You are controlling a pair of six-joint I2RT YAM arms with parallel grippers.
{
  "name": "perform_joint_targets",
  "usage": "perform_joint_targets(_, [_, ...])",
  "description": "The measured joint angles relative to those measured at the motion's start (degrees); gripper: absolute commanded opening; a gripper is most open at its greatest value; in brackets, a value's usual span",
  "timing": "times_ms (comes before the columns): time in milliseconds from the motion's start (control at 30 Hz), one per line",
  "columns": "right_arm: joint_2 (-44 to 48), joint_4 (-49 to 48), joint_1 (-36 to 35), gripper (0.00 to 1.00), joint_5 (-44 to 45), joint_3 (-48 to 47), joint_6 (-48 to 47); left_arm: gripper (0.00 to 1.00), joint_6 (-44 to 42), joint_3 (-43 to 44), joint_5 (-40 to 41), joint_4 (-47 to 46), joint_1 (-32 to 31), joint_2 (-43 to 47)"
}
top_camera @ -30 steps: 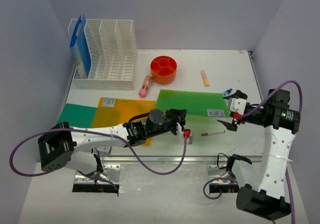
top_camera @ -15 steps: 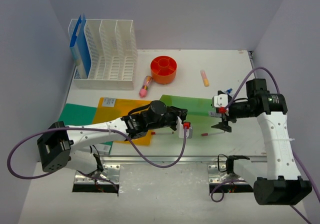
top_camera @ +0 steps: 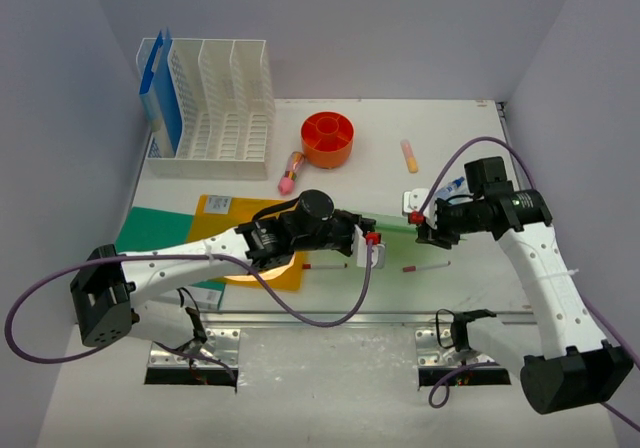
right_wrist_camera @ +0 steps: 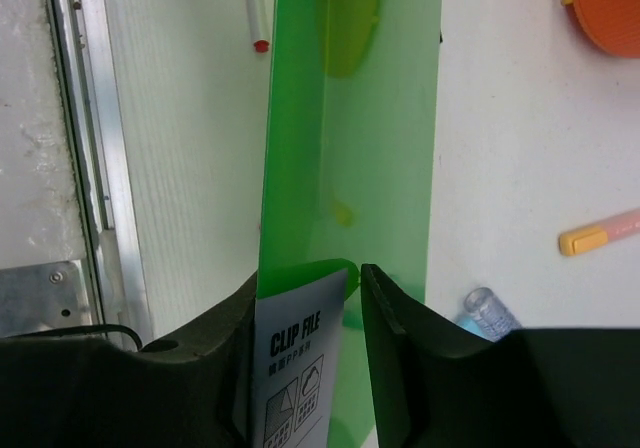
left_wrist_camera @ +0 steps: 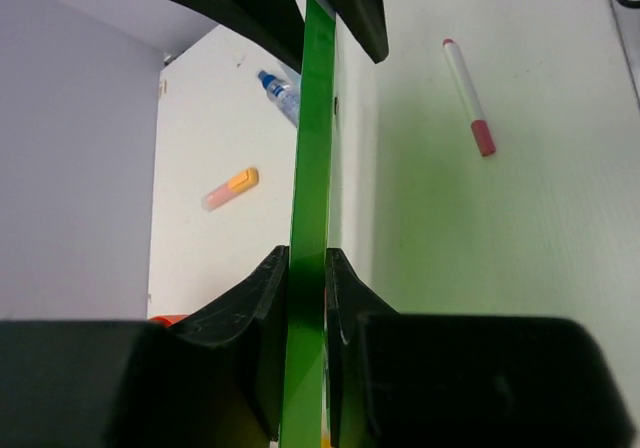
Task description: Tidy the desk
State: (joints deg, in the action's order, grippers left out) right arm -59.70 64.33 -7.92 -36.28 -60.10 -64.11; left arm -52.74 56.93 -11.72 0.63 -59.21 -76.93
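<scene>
Top external view shows you an early stage: left gripper (top_camera: pixel 370 251) pinches the green file (right_wrist_camera: pixel 350 168) above the tabletop's (top_camera: pixel 470 128) front middle, right gripper (top_camera: pixel 418 220) narrowed around its labelled end, grip unclear; orange file (top_camera: pixel 230 208) and pen (top_camera: pixel 425 266) remain loose.

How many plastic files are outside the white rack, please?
3: the green clip file held up at centre-right, the orange file beneath the left arm, the teal file farthest left. More may lie hidden.

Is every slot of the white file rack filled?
No, only the leftmost slot of the white file rack holds blue folders; its other slots hold nothing.
</scene>
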Motion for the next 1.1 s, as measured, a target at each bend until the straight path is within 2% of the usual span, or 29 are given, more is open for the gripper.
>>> perform_joint_targets(33, [0.33,-0.61,-0.10,0.00,0.29,0.07,0.49,0.08,0.75,0.25,0.20,0.41,0.05,0.00])
perform_joint_targets(233, [2.19,-3.66,-0.34,0.00,0.29,0.54,5.17,0.52,8.42,2.59,4.81,0.73,0.05,0.03])
perform_joint_targets(400, [3.09,-9.72,-0.35,0.00,1.05,0.57,13.06,0.68,18.89,7.75,8.83,1.95,0.88,0.23])
perform_joint_targets(667, [9.36,-23.41,-0.32,0.00,4.63,2.32,26.09,0.79,45.84,19.52,9.25,8.59,10.89,5.25])
perform_joint_targets(800, [9.56,-26.20,-0.31,0.00,4.78,1.56,30.35,0.77,56.16,19.70,5.73,10.19,14.39,9.00])
perform_joint_targets(933, [7.17,-25.82,-0.31,0.02,6.07,0.64,32.67,0.76,62.50,16.01,1.34,9.78,15.79,10.34])
perform_joint_targets(1033, [5.00,-24.03,-0.29,0.22,9.20,0.91,36.01,0.73,66.26,11.29,-0.98,9.93,15.81,9.81])
perform_joint_targets(1067, [4.41,-23.35,-0.20,0.32,10.26,1.22,37.02,0.73,67.54,9.83,-1.69,10.08,15.81,9.19])
perform_joint_targets(1100, [3.72,-22.40,-0.04,0.34,11.05,1.66,37.98,0.73,69.30,8.43,-2.90,9.95,15.81,8.24])
